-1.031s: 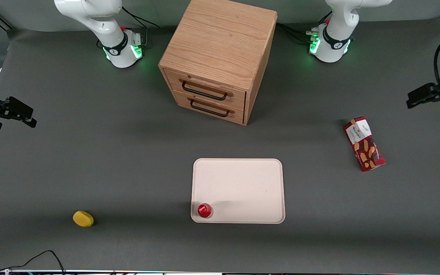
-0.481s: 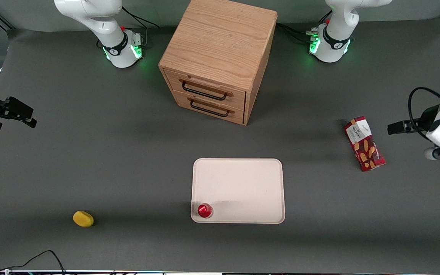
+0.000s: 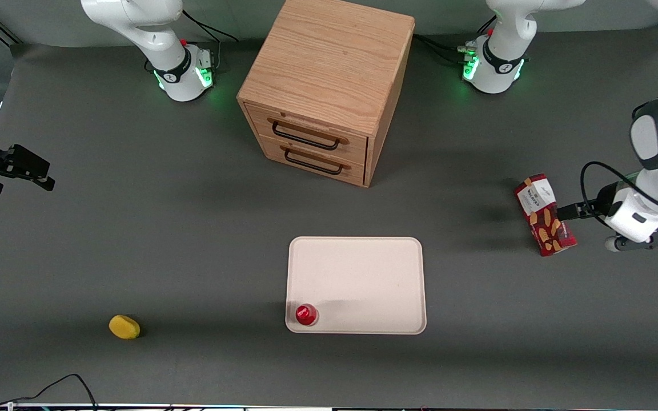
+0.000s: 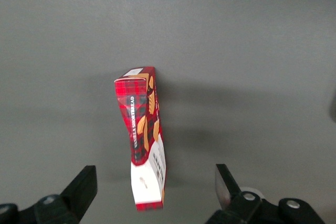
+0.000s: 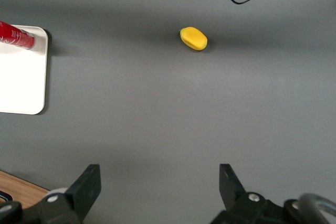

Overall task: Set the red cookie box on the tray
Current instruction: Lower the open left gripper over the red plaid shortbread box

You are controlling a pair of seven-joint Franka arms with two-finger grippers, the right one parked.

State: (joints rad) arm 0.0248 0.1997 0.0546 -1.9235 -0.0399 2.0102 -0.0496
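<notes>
The red cookie box [image 3: 545, 214] lies flat on the grey table toward the working arm's end, white label end pointing toward the arm bases; it also shows in the left wrist view [image 4: 143, 135]. The cream-white tray [image 3: 363, 274] lies at the table's middle, nearer the front camera than the cabinet. My left gripper [image 3: 569, 211] is still high above the box, to its side away from the tray. It is open [image 4: 155, 187], its fingers [image 4: 84, 184] spread wide, the box well below them, untouched.
A small round red object [image 3: 306, 314] stands on the tray's near corner. A wooden two-drawer cabinet [image 3: 329, 85] stands past the tray. A yellow object [image 3: 124, 327] lies toward the parked arm's end, also in the right wrist view [image 5: 193, 38].
My left arm has come in from the table's edge and moved down toward the cookie box, still well above it. The box and tray have not moved.
</notes>
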